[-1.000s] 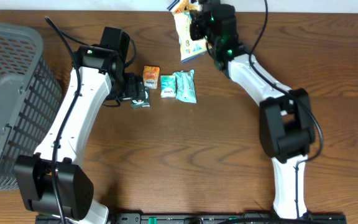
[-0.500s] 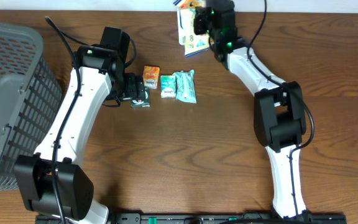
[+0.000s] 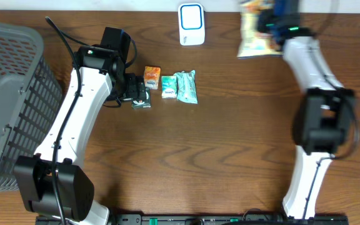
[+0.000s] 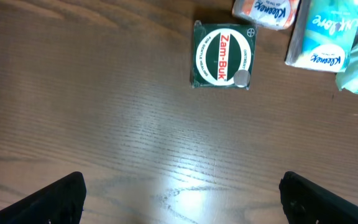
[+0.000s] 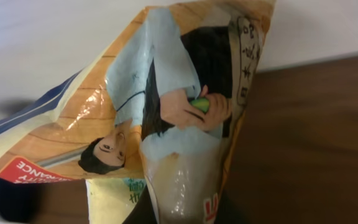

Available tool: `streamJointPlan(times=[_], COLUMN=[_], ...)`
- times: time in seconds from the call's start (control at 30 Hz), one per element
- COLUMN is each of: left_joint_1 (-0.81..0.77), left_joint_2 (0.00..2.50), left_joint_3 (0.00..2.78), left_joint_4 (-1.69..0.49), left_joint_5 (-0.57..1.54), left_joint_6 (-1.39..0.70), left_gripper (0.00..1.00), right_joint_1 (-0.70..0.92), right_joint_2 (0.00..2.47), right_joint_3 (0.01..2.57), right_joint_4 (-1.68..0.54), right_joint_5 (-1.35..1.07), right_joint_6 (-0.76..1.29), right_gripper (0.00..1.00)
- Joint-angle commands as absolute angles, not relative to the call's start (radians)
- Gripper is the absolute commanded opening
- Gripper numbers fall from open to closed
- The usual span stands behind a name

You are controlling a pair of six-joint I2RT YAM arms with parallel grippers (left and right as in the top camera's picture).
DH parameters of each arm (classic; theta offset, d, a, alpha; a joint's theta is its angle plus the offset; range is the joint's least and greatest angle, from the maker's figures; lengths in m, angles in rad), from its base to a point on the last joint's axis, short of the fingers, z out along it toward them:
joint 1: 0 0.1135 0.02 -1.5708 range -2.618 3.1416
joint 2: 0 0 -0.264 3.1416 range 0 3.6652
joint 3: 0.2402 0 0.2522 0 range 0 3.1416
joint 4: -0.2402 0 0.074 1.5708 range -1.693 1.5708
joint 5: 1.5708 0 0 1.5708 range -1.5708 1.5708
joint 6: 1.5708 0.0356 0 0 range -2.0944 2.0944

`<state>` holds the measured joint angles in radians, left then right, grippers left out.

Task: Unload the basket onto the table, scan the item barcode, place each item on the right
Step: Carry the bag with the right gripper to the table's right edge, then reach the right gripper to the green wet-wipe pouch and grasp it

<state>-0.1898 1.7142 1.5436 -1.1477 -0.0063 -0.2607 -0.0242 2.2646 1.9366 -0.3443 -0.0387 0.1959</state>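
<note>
Your right gripper (image 3: pixel 271 22) is clamped on the snack bag (image 3: pixel 254 39), well clear of the scanner (image 3: pixel 191 24), so likely no read; left gripper (image 4: pixel 184 200) hangs wide open.

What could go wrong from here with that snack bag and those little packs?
The snack bag hangs crumpled from the shut right gripper, beside the scanner rather than over it: it might slip, or the barcode might go unread. The open left gripper hovers by the Zam-Buk box, close beside the tissue packs: grabbing it might knock them.
</note>
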Motion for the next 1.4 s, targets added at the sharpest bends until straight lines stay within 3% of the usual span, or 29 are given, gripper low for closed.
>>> streamJointPlan(times=[0.0, 0.1, 0.13, 0.17, 0.2, 0.23, 0.27, 0.53, 0.77, 0.9, 1.13, 1.37], left_joint_1=[-0.184, -0.184, -0.184, -0.184, -0.184, -0.184, -0.184, -0.184, -0.184, -0.184, -0.184, -0.184], left_joint_2=[1.711, 1.711, 1.711, 1.711, 1.711, 1.711, 1.711, 1.711, 1.711, 1.711, 1.711, 1.711], left_joint_3=[1.557, 1.557, 1.557, 1.557, 1.557, 1.557, 1.557, 1.557, 1.557, 1.557, 1.557, 1.557], left_joint_4=[-1.151, -1.151, -1.151, -1.151, -1.151, -1.151, -1.151, -1.151, -1.151, -1.151, -1.151, -1.151], left_joint_5=[-0.016, -0.016, -0.016, -0.016, -0.016, -0.016, -0.016, -0.016, -0.016, -0.016, -0.016, -0.016], left_joint_6=[-0.255, -0.255, -0.255, -0.255, -0.255, -0.255, -0.255, -0.255, -0.255, -0.255, -0.255, -0.255], left_gripper=[0.98, 0.98, 0.98, 0.97, 0.98, 0.98, 0.98, 0.97, 0.98, 0.98, 0.98, 0.98], right_joint_1=[-0.143, -0.262, -0.299, -0.331, -0.36, -0.385, -0.413, -0.463, -0.36, -0.255, -0.017, 0.216], right_joint_2=[2.18, 2.196, 2.203, 2.209, 2.212, 2.214, 2.214, 2.212, 2.212, 2.212, 2.213, 2.213], right_joint_3=[1.971, 1.967, 1.967, 1.967, 1.967, 1.967, 1.967, 1.967, 1.967, 1.967, 1.964, 1.934], right_joint_4=[-0.433, -0.558, -0.583, -0.603, -0.621, -0.636, -0.656, -0.745, -0.742, -0.782, -0.926, -0.97], right_joint_5=[0.08, 0.262, 0.33, 0.384, 0.408, 0.409, 0.391, 0.006, -0.527, -0.697, -0.676, -0.418], right_joint_6=[0.072, -0.078, -0.092, -0.091, -0.091, -0.091, -0.091, -0.091, 0.021, 0.091, 0.07, 0.048], right_gripper=[0.01, 0.01, 0.12, 0.34, 0.67, 0.91, 0.99, 0.99, 0.99, 0.99, 0.99, 0.99])
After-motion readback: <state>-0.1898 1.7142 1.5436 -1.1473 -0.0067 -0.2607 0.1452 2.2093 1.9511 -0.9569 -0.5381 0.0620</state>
